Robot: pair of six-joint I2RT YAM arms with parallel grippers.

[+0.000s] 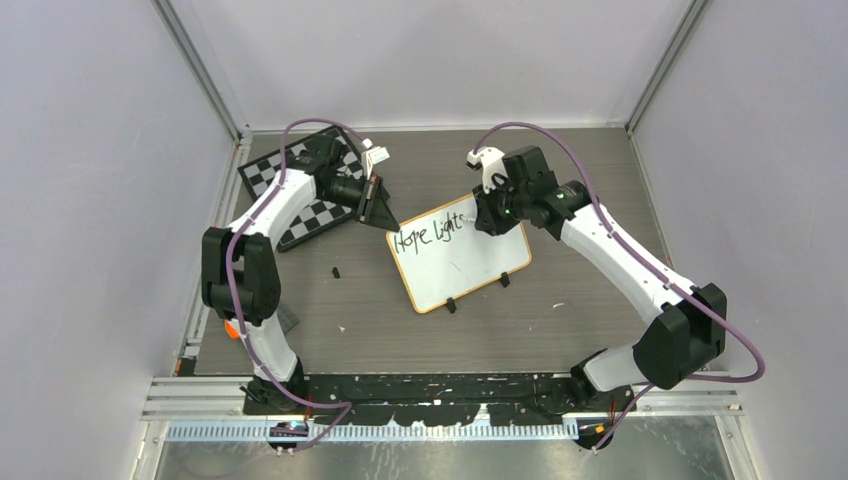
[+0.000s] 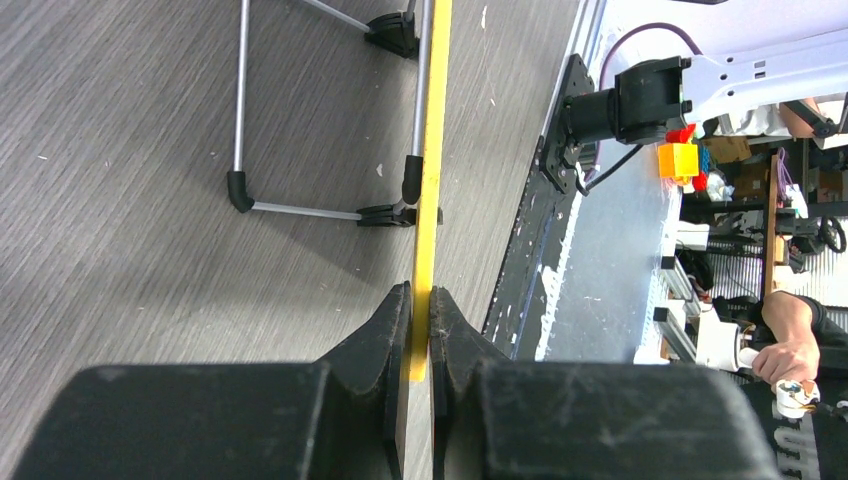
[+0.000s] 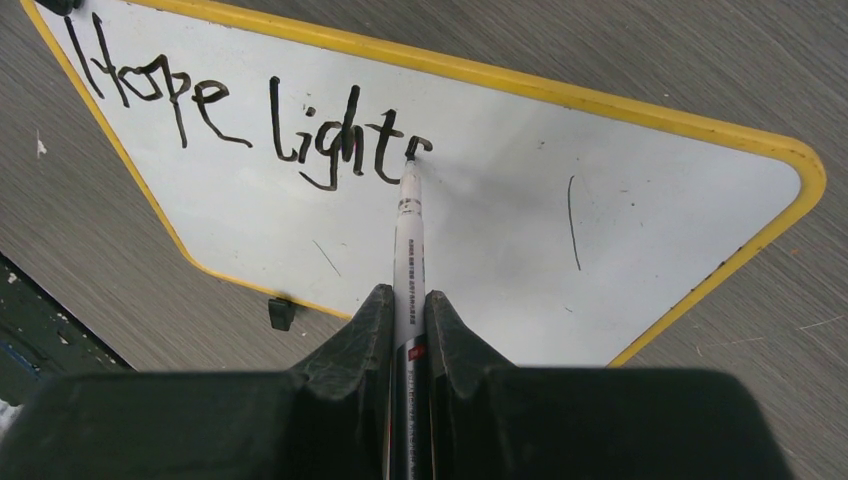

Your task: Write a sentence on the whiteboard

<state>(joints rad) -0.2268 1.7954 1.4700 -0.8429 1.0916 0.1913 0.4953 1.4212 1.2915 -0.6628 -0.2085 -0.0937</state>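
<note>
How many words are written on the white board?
2. Hope comes first, beside a corner of the whiteboard. A second word starting "light" follows it, with the marker tip at its last letter. No other words show.

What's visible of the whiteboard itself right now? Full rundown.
The whiteboard is a flat white rectangle with rounded corners, a yellow-orange rim and two black clips on its near edge. It sits skewed on the table. Black handwriting reads "Hope light", with a further letter begun. The left tool pinches its rim; the marker in the right tool touches its surface.
</note>
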